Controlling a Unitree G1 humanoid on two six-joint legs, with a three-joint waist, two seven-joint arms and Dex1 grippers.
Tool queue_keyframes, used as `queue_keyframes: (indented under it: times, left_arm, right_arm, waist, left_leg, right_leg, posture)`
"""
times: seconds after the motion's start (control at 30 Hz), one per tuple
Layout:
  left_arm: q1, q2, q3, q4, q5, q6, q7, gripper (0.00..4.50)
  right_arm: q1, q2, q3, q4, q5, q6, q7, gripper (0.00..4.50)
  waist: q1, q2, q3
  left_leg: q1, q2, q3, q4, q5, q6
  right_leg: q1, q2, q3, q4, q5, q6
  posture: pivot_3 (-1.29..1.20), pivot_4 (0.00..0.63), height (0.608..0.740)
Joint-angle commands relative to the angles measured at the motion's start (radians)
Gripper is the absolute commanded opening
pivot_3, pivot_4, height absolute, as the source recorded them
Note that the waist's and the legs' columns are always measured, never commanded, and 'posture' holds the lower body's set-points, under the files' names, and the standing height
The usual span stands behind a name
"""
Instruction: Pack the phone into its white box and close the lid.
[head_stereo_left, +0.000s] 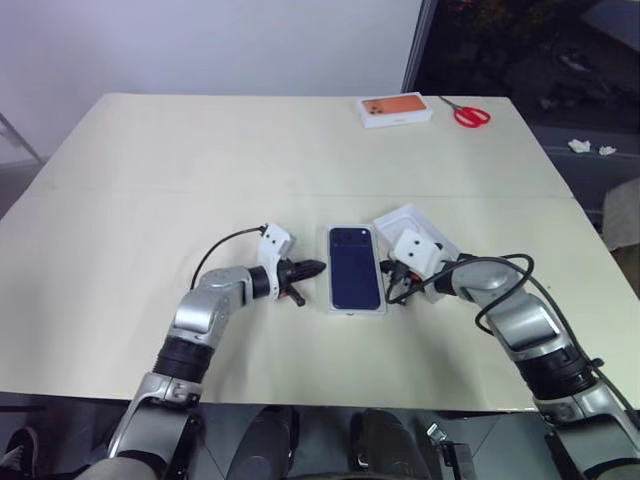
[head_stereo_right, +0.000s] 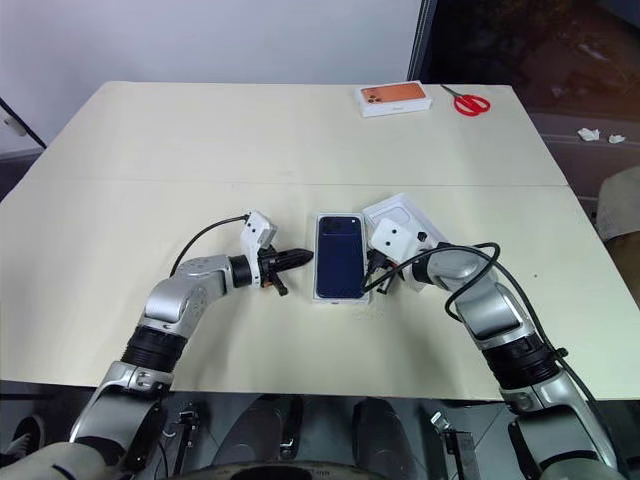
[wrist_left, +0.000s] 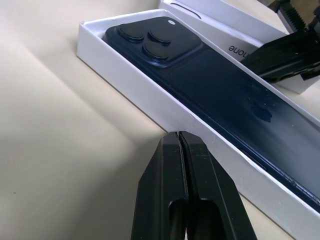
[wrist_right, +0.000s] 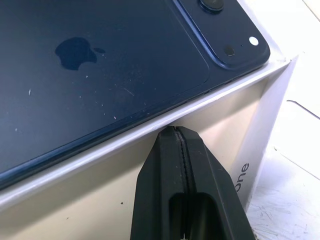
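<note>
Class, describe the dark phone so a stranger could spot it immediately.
On the pale beige table, look between the two black grippers near the front edge. There a shallow white cardboard box holds a slim navy-blue smartphone, back up, unlike the orange-printed white box far behind.

We read the letters "one" on the side wall of the lid (wrist_left: 235, 30); an apple logo marks the phone (wrist_right: 100, 75).

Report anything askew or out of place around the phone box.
Little stands out. The phone lies back-up, flat in the white box. The lid sits off the box, skewed against its right side, partly under the right pincer. Both pincers are shut, the left pincer beside the box.
</note>
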Motion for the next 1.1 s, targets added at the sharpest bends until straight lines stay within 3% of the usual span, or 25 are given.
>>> queue_keyframes:
  times: [0.03,0.37,0.43,0.47,0.5,0.7,0.73,0.8,1.1]
  left_arm:
    - [0.020,0.014,0.007,-0.048,-0.026,0.016,-0.030,0.08]
    - [0.037,0.093,0.090,-0.032,-0.023,0.021,0.020,0.08]
    - [0.026,0.094,0.112,-0.034,-0.035,0.017,0.028,0.00]
    - [0.023,0.095,0.118,-0.036,-0.034,0.006,0.033,0.56]
    - [0.020,0.099,0.125,-0.040,-0.042,0.013,0.029,0.81]
    - [0.023,0.160,0.184,-0.081,-0.088,-0.045,-0.063,3.80]
    - [0.028,0.173,0.191,-0.080,-0.082,-0.077,-0.075,4.25]
    - [0.036,0.187,0.200,-0.076,-0.085,-0.100,-0.089,4.25]
    - [0.143,0.276,0.247,-0.135,-0.104,-0.318,-0.251,4.25]
  right_arm:
    - [-0.011,0.008,-0.002,-0.018,0.008,-0.001,0.007,0.00]
    - [-0.076,-0.059,-0.048,-0.095,0.102,0.116,0.117,0.00]
    - [-0.091,-0.077,-0.059,-0.103,0.123,0.133,0.142,0.53]
    - [-0.097,-0.085,-0.063,-0.107,0.128,0.138,0.147,0.80]
    - [-0.104,-0.088,-0.068,-0.109,0.127,0.141,0.141,1.24]
    - [-0.117,-0.054,-0.135,-0.158,0.176,0.270,0.055,4.37]
    - [-0.077,-0.079,-0.105,-0.172,0.125,0.241,0.028,4.38]
    - [-0.029,-0.113,-0.071,-0.194,0.075,0.220,0.003,4.38]
    - [-0.049,-0.015,-0.124,-0.240,0.124,0.519,-0.142,4.38]
  waist:
    - [-0.004,0.000,0.000]
    - [-0.032,0.000,0.000]
    - [-0.036,0.000,0.000]
    - [-0.037,0.000,0.000]
    - [-0.037,0.000,0.000]
    - [-0.038,0.000,0.000]
    - [-0.037,0.000,0.000]
    - [-0.029,0.000,0.000]
    - [-0.038,0.001,0.001]
  left_leg:
    - [0.000,0.000,0.000,0.000,0.000,0.000]
    - [0.000,0.002,0.000,-0.001,0.000,0.000]
    - [0.000,0.002,0.000,-0.001,0.000,0.000]
    - [0.000,0.002,0.000,-0.001,0.000,0.000]
    - [0.000,0.002,0.000,-0.001,0.000,0.000]
    - [-0.001,0.002,0.000,-0.001,0.000,-0.001]
    - [-0.002,0.002,0.000,-0.001,0.000,-0.001]
    - [-0.002,0.002,0.000,-0.002,0.000,-0.001]
    - [-0.002,0.003,0.001,-0.003,0.001,-0.001]
  right_leg:
    - [0.000,0.000,0.000,0.000,0.000,0.000]
    - [-0.001,0.001,0.000,0.001,0.000,0.000]
    - [-0.001,0.001,0.000,0.001,0.000,0.000]
    - [-0.001,0.001,0.000,0.001,0.000,0.000]
    - [-0.001,0.001,0.000,0.001,0.000,0.000]
    - [-0.004,0.001,0.000,0.002,0.000,0.000]
    - [-0.004,0.001,0.000,0.002,0.000,0.000]
    - [-0.004,0.001,0.000,0.001,0.000,0.000]
    - [-0.006,0.000,0.001,0.001,0.000,0.000]
  posture:
    - [0.00,0.150,0.740]
    - [0.00,0.150,0.740]
    - [0.00,0.150,0.740]
    - [0.00,0.150,0.740]
    - [0.00,0.150,0.740]
    - [0.00,0.150,0.740]
    - [0.00,0.150,0.740]
    - [0.00,0.150,0.740]
    - [0.00,0.150,0.740]
